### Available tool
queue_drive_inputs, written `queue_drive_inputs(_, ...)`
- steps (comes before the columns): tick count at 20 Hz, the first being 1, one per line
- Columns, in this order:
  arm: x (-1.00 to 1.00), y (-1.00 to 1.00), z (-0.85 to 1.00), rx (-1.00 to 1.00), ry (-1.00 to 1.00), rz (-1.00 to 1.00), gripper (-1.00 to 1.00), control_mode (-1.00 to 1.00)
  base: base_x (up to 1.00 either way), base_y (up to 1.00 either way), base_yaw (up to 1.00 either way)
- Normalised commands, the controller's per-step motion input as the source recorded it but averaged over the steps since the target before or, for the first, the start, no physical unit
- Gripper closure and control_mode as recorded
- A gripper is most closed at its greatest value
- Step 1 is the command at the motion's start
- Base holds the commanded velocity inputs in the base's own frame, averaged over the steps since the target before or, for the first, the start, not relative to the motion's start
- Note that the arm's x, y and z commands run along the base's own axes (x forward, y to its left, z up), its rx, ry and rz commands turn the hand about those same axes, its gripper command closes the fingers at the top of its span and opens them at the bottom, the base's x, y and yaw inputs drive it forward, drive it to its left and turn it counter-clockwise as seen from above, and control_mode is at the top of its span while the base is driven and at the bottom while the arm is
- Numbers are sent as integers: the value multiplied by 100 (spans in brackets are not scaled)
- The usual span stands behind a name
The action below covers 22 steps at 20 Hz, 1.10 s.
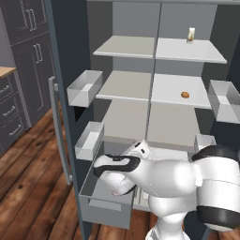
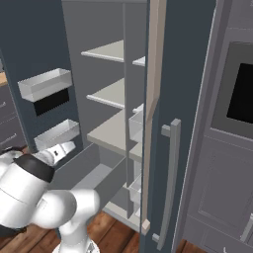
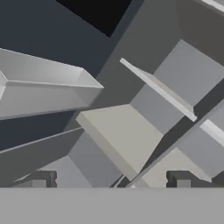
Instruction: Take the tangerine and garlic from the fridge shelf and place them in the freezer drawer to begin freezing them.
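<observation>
From the left base view I see the tangerine (image 1: 185, 94) alone on the right half of the middle fridge shelf (image 1: 178, 89), nearer the front edge than the back and well apart from my gripper (image 3: 110, 186). My judgement is that it is light, firm-skinned but bruisable, and round enough to roll; I would take it across its widest girth with the fingers square to the shelf and close gently. I cannot pick out the garlic in any view, so I cannot say where it lies. If it turns up, I would expect a papery, slippery bulb, light and firm. The claw stands spread wide and holds nothing; in the hand view the two fingertips (image 3: 38, 180) rise far apart with bare fridge interior between them. The arm reaches low toward the pulled-out freezer drawer (image 1: 105, 204), whose open top faces up. Count: one tangerine, one pale upright carton (image 1: 191, 35) on the top shelf, three shelf levels, one freezer drawer, four door bins visible.
</observation>
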Motion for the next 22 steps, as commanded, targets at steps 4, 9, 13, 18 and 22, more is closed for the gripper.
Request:
queue_drive_inputs(4,-42,0,61,0,-17,-1,-100,-100,0,0,0)
queue_drive_inputs(9,-38,0,70,0,-14,-4,-100,-100,0,0,0)
queue_drive_inputs(13,-30,0,57,-4,-9,-6,-100,-100,0,0,0)
queue_drive_inputs(18,-1,1,15,-9,-1,-2,-100,-100,0,0,0)
queue_drive_inputs(22,0,0,0,-3,-6,0,-100,-100,0,0,0)
